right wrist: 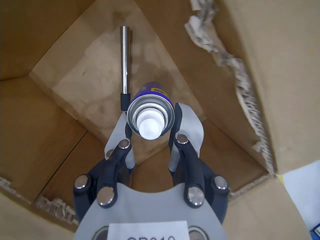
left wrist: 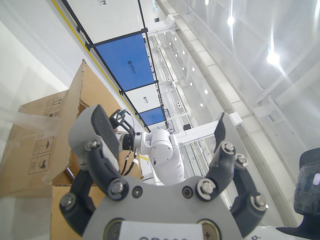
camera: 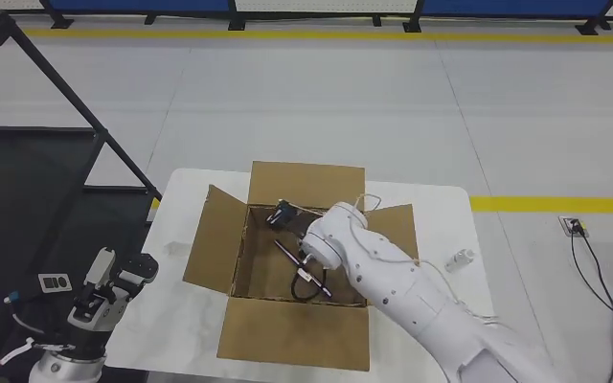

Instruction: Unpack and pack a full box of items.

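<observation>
In the top view, the open cardboard box (camera: 292,335) sits mid-way on the white worktop (camera: 431,201) with its four flaps spread outward. The right arm (camera: 402,278) comes in from the near right and dips over the box wall, with the right claw (camera: 281,214) low inside, toward the far side. A chrome tube (camera: 292,257) lies on the box floor. A small white object (camera: 462,258) stands on the worktop to the right of the box. The left claw (camera: 123,268) hangs off the worktop's near left edge, well apart from the box.

In the left wrist view, the left claw (left wrist: 162,123) is spread wide with nothing between its pads (it points upward, away from the worktop). The box (left wrist: 32,131) is off to one side.

In the right wrist view, the right claw (right wrist: 150,117) is closed snugly on a purple spray can (right wrist: 155,93), a finger against each side and the white nozzle toward the camera. The can is inside the box (right wrist: 250,26), and the chrome tube (right wrist: 125,58) lies on the floor just beyond it. Whether the can touches the floor cannot be told.
</observation>
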Robot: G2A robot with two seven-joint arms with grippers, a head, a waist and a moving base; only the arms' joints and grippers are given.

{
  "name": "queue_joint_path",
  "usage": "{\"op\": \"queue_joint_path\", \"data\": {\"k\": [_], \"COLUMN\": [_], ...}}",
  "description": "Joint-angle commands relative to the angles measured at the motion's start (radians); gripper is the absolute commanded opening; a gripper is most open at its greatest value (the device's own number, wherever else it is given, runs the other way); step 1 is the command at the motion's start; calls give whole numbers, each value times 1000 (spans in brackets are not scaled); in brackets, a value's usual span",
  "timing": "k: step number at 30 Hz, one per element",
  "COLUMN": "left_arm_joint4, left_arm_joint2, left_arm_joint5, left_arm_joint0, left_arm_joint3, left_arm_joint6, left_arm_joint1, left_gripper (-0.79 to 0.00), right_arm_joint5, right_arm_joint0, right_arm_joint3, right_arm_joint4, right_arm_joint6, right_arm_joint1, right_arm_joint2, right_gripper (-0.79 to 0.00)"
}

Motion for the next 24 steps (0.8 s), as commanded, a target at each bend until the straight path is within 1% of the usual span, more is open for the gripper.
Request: {"op": "queue_joint_path", "data": {"k": [1,2,7,10,16,18,19,23,24], "left_arm_joint4": [0,0,0,0,0,0,0,0,0], "left_arm_joint2": [0,0,0,0,0,0,0,0,0], "left_arm_joint5": [0,0,0,0,0,0,0,0,0], "left_arm_joint0": [0,0,0,0,0,0,0,0,0], "left_arm_joint3": [0,0,0,0,0,0,0,0,0], "left_arm_joint6": [0,0,0,0,0,0,0,0,0], "left_arm_joint1": [0,0,0,0,0,0,0,0,0], "left_gripper": [0,0,0,0,0,0,0,0,0], "right_arm_joint5": [14,26,6,-2,7,13,15,40,51], "right_arm_joint0": [5,10,20,27,32,31,30,26,23], "right_arm_joint3": [44,66,151,185,210,207,202,167,153], "right_arm_joint4": [11,10,42,44,38,32,28,0,-9], "right_arm_joint6": [-10,-10,-53,-64,-71,-69,-67,-47,-35], "right_arm_joint1": [-16,-23,-49,-59,-72,-73,-73,-66,-64], "right_arm_joint2": [-12,-17,-19,-20,-13,-8,-5,13,17], "right_gripper": [-785,-785,-785,-653,-557,-489,-477,-474,-459]}}
